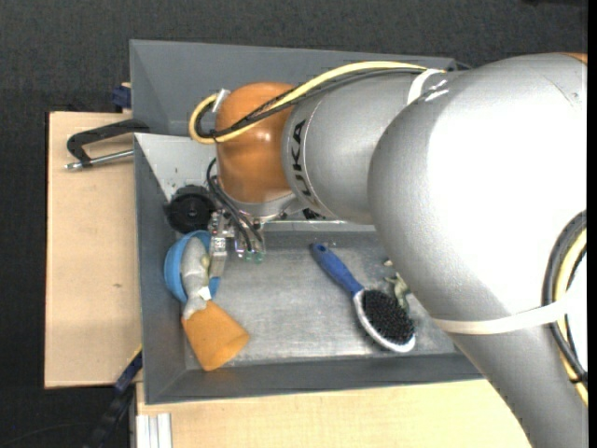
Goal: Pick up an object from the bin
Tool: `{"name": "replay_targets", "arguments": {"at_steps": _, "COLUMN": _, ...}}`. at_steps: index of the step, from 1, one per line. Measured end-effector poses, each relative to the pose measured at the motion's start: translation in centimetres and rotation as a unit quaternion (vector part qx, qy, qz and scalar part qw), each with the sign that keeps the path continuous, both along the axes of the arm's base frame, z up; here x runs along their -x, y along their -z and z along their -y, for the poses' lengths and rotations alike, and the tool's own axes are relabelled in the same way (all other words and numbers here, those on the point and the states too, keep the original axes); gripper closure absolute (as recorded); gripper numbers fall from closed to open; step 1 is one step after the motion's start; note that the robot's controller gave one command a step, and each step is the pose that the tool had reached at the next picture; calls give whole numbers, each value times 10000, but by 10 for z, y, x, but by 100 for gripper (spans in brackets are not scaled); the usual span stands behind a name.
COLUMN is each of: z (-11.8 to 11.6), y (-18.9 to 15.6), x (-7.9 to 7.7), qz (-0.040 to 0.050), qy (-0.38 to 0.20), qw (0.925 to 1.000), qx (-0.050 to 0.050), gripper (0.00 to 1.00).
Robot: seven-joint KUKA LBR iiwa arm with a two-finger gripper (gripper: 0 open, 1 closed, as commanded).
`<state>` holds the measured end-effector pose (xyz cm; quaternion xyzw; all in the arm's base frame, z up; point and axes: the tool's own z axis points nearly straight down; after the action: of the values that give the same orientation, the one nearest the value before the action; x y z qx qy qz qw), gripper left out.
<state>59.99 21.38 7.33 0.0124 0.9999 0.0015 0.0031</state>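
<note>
- Silver robot arm [448, 185] with orange wrist cover reaches into grey metal bin [289, 320].
- Blue-handled black-bristled hairbrush [368, 301] lies mid-floor.
- Orange wedge with pale stem [215, 336] lies by the left wall across a blue round lid [175, 269], wedge end pointing toward the front-left corner.
- Gripper [235, 241] hangs over the stem's top; its opening cannot be told.

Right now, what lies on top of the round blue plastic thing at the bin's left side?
A pale, crumpled whitish strip lies across the round blue plastic thing, running down to an orange wedge. The gripper hides its upper right edge.
</note>
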Motion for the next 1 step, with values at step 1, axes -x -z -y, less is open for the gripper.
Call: {"name": "replay_targets", "arguments": {"at_steps": 1, "z": 1, "y": -17, "x": -1, "qz": 8, "qy": -100, "qw": 9999, "qx": 1, "gripper": 100}}
